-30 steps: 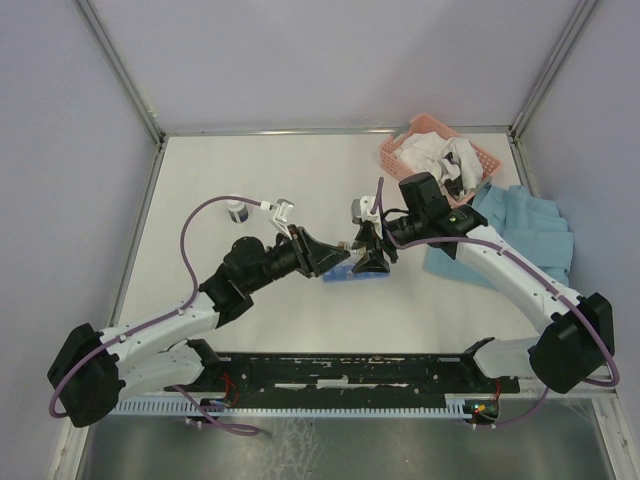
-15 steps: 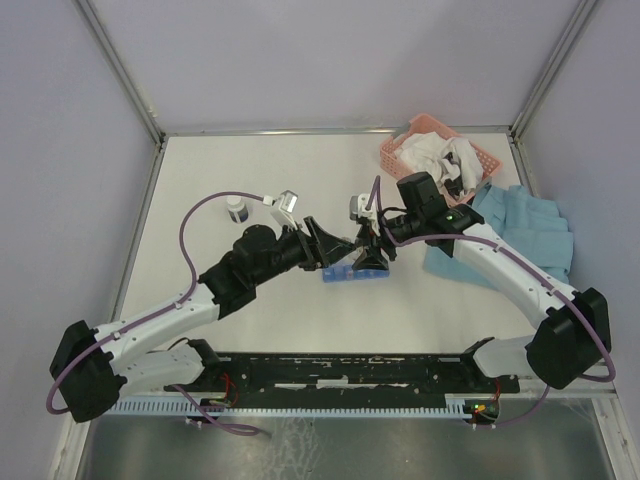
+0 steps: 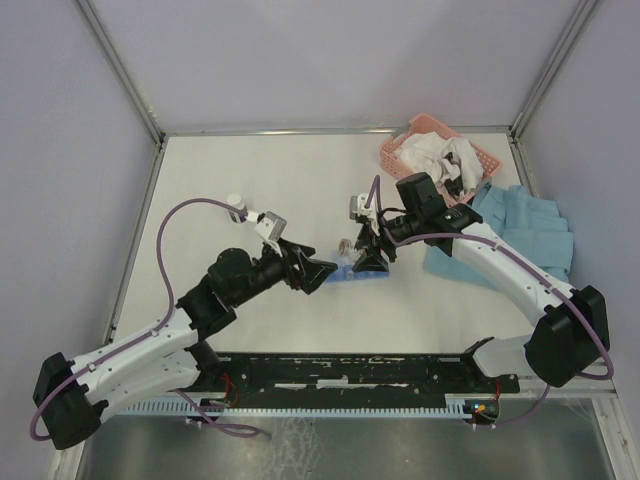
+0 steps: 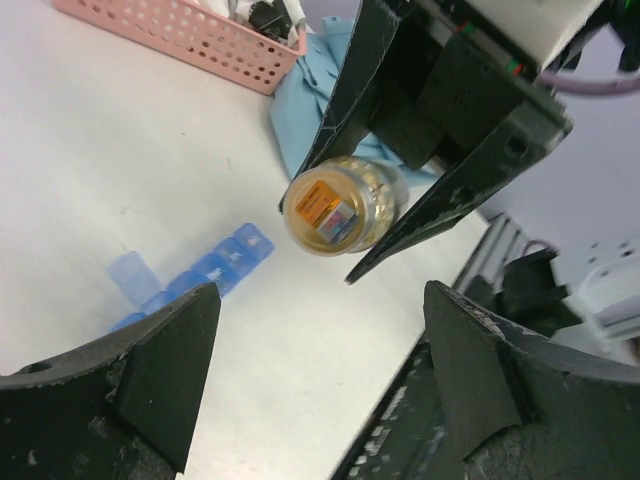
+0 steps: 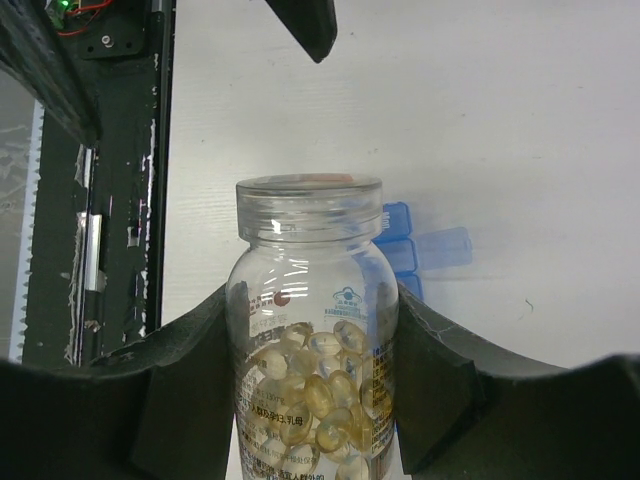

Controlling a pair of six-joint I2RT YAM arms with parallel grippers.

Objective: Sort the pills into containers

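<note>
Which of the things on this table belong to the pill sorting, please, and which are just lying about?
Job: pill bottle with yellowish capsules; blue pill organiser.
Lying about: pink basket of white cloths; blue towel; small bottle.

A flat white bench [image 3: 300,170] with a matte top carries four things. Near its middle lies a narrow blue plastic pill-organiser strip [image 4: 215,270], a row of small square compartments, one translucent lid standing open off its side. At the far right corner sits a pink perforated plastic basket [image 3: 398,151]. A crumpled light-blue cloth [image 3: 530,230] lies just beside the basket, on its near side, spread toward the right edge. Well apart from these, on the left, stands a small round white-capped bottle [image 3: 236,204].
</note>
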